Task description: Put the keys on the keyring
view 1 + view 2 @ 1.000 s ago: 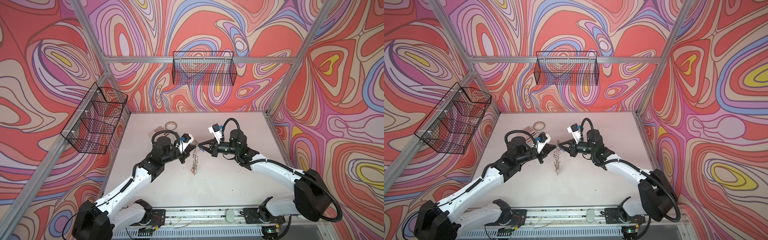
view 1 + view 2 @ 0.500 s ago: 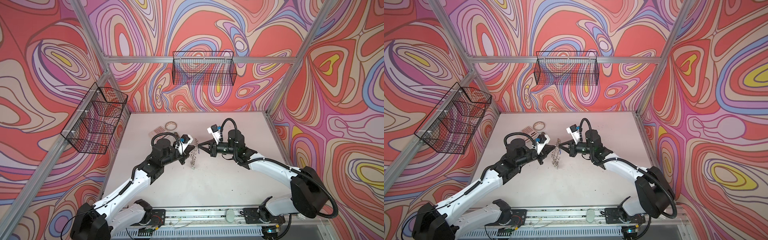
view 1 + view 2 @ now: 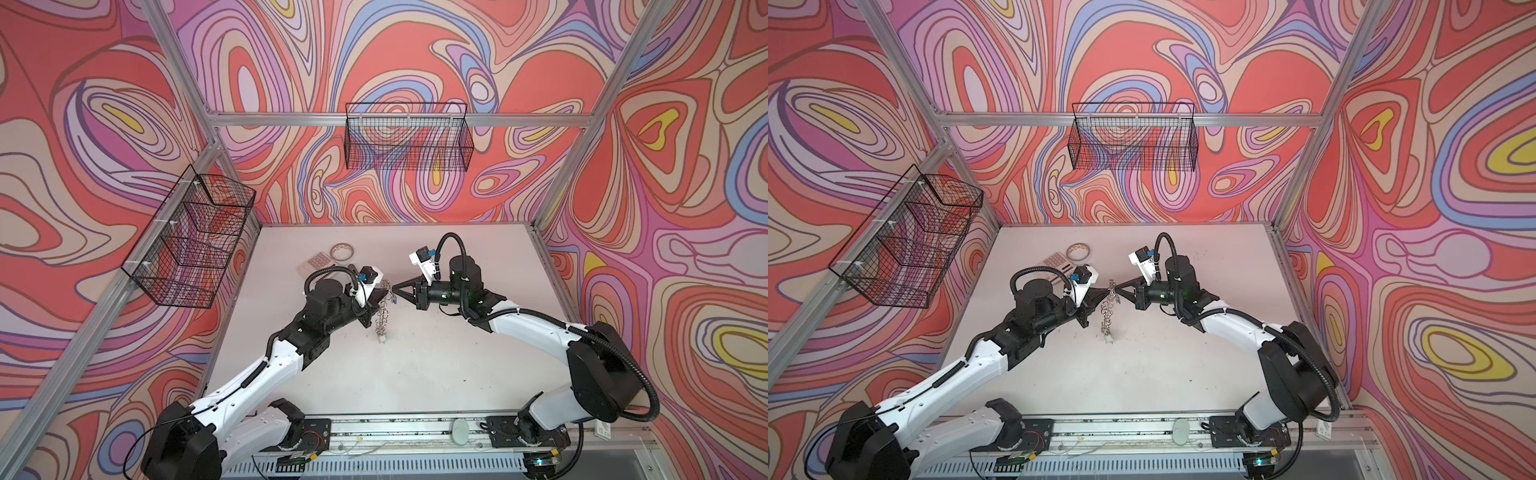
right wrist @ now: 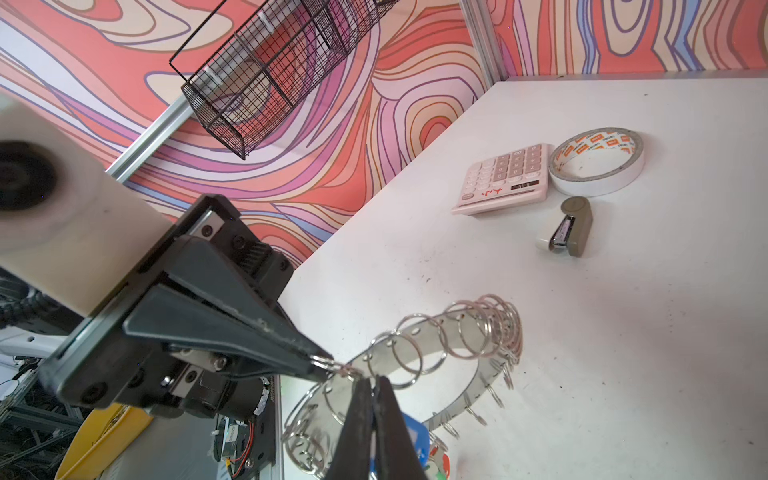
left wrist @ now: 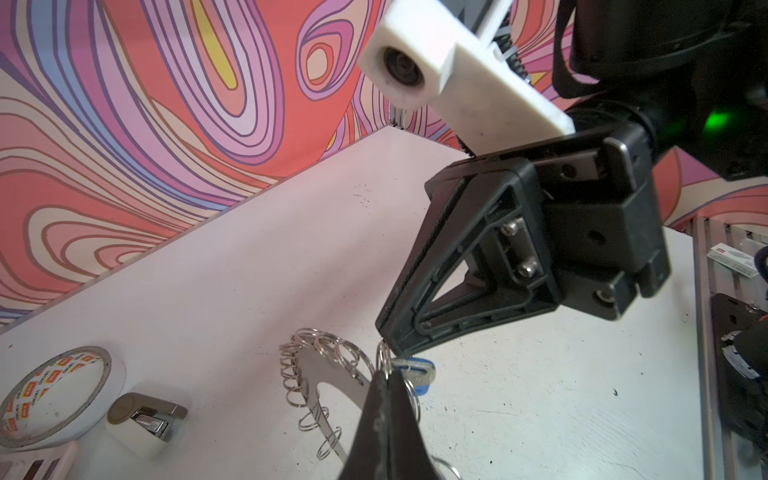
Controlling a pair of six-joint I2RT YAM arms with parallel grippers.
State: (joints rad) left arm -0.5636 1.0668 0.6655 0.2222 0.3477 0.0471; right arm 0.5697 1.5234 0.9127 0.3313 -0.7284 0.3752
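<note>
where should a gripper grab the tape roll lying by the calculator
Pinch the wall of the tape roll from straight above, one finger in the hole, one outside. It lies flat on the table, hole up; the side away from the calculator and stapler looks clearest.

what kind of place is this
Probably a robot test cell: two robot arms on a rail at a white table, boxed in by a metal frame with swirl-patterned walls and wire baskets.
</note>
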